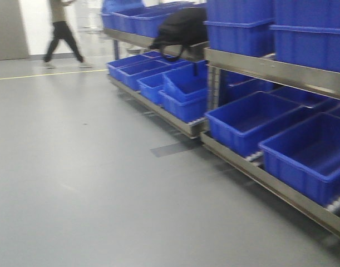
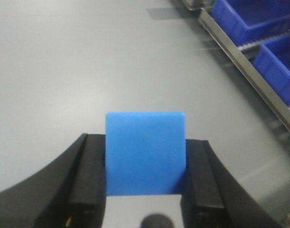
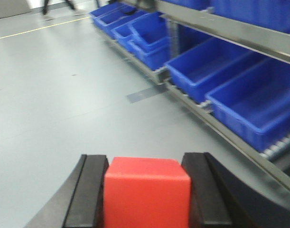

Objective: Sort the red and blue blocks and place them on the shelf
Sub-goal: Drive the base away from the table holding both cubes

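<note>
Both my arms are loaded. My left gripper (image 2: 145, 138) is clenched on the blue block (image 2: 145, 154), black fingers pressing its two sides. The block sits upright between them, above bare grey floor (image 2: 64, 71). My right gripper (image 3: 146, 164) is clamped the same way on the red block (image 3: 147, 194).

In the front view the shelf (image 1: 253, 65), a steel rack with flat rails, runs from 12 o'clock down to 4 o'clock. I am well apart from it, with open floor between us.

I judge the picking is done and this is the carry toward the rack. Nothing is placed yet. The next move calls for drawing alongside the shelf, raising each arm over a tier, choosing a separate spot for each colour, then releasing.

Counts:
- One red block and one blue block.
- Two grippers, both full.
- Blue bins (image 1: 245, 119): at least ten across two tiers, too blurred and overlapping for an exact count. Two large ones sit nearest on the lower tier at 3 to 4 o'clock.
- One black bag (image 1: 183, 26) on the upper tier at 12 o'clock.
- One person (image 1: 61, 30) walking at 11 o'clock.
- One yellow floor line (image 1: 47, 74) at 10 o'clock.
</note>
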Controlling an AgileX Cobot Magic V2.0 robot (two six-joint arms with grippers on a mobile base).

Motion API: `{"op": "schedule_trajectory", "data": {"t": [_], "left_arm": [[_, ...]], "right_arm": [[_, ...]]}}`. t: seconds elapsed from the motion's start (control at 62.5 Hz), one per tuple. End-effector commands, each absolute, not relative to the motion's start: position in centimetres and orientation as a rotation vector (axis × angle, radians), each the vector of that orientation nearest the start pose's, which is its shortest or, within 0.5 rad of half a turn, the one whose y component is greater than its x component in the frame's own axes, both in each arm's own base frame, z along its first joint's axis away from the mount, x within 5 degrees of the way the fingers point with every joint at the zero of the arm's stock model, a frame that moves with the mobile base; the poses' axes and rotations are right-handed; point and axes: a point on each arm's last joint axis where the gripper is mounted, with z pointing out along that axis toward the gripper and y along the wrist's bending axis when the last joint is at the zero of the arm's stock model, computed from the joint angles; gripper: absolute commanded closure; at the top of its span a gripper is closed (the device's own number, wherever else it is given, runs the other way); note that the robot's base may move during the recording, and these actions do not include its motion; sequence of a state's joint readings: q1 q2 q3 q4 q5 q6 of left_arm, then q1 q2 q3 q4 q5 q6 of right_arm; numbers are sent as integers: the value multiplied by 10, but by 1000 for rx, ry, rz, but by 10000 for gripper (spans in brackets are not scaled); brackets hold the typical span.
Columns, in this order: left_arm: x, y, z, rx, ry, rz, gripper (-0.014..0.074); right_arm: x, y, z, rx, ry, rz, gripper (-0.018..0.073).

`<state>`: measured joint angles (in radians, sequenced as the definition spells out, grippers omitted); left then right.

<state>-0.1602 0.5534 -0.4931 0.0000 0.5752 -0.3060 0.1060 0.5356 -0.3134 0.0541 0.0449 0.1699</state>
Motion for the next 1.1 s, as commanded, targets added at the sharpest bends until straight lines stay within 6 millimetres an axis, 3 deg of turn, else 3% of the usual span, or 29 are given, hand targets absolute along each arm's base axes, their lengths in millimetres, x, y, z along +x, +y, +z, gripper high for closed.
{"op": "schedule_trajectory", "data": {"t": [0.0, 1.088], "left_arm": [[110, -18, 301, -162, 2026, -306, 473], [110, -18, 301, -162, 2026, -306, 473]], "right_arm": [[119, 12, 290, 94, 1632, 237, 503], [119, 12, 290, 94, 1632, 237, 503]]}}
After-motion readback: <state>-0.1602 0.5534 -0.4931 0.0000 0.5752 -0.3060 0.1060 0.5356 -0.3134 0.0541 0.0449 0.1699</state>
